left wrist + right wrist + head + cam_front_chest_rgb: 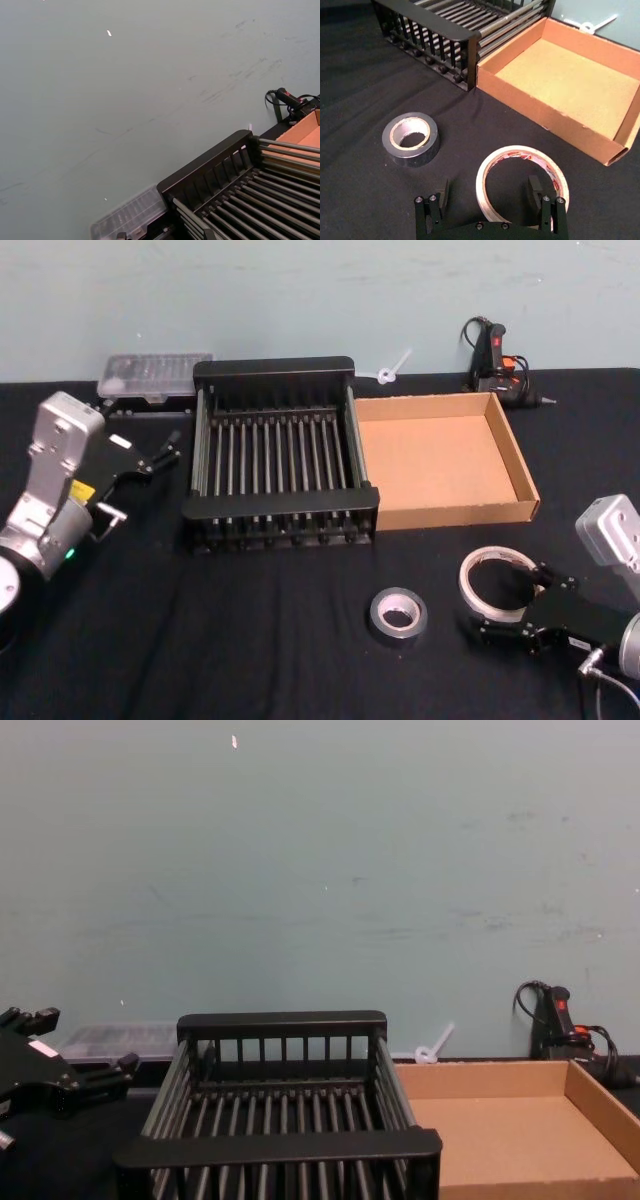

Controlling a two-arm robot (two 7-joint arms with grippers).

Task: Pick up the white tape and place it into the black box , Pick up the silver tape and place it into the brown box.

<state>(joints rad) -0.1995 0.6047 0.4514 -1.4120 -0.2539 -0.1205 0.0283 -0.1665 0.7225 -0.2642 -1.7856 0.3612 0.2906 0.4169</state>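
**A:** While both rolls lie on the worktop (pixel 280 640), how far along are you?

**B:** Nothing is placed yet. From my head view, the white tape (pixel 497 582) sits in front of the brown box (pixel 520 465), and my right claw (pixel 515 605) is beside it, spread wide. The silver tape (pixel 398 612) lies just to its left. The black box (pixel 276 368) holds nothing.

**A:** And your left claw?

**B:** My left claw (pixel 160 455) hangs idle left of the black box; its fingers stand wide open. Its wrist view shows the crate's rim and bars.

**A:** The right wrist view?

**B:** My fingers straddle the white tape's near rim, not yet closed. I judge 2 picks and 2 placements remain.

**A:** Chest view?

**B:** Both boxes, nothing inside either.
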